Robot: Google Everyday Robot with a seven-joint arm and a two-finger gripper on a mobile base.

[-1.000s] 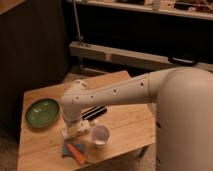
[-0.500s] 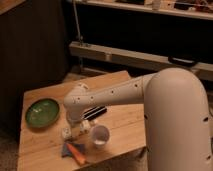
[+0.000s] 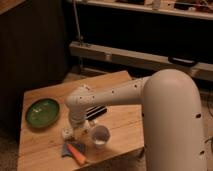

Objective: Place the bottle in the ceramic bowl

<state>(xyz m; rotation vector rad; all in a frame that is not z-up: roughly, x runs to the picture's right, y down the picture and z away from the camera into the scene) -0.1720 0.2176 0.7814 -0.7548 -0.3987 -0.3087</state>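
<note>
In the camera view, the white arm [image 3: 125, 92] reaches from the right across the wooden desk [image 3: 42, 142] and bends down near the middle of the desk's front edge. The end effector [image 3: 76, 130] hangs low over the desk there, and I cannot tell whether it is wide, narrow or gripping. The bottle [image 3: 66, 133] shows as a small whitish shape right at its left side. The ceramic bowl [image 3: 42, 111] lies near the left edge, apart from the bottle. A white cup [image 3: 100, 135] stands just right of the end effector, a black striped bar [image 3: 96, 111] lies behind it, and an orange object [image 3: 77, 153] lies at the front edge.
</note>
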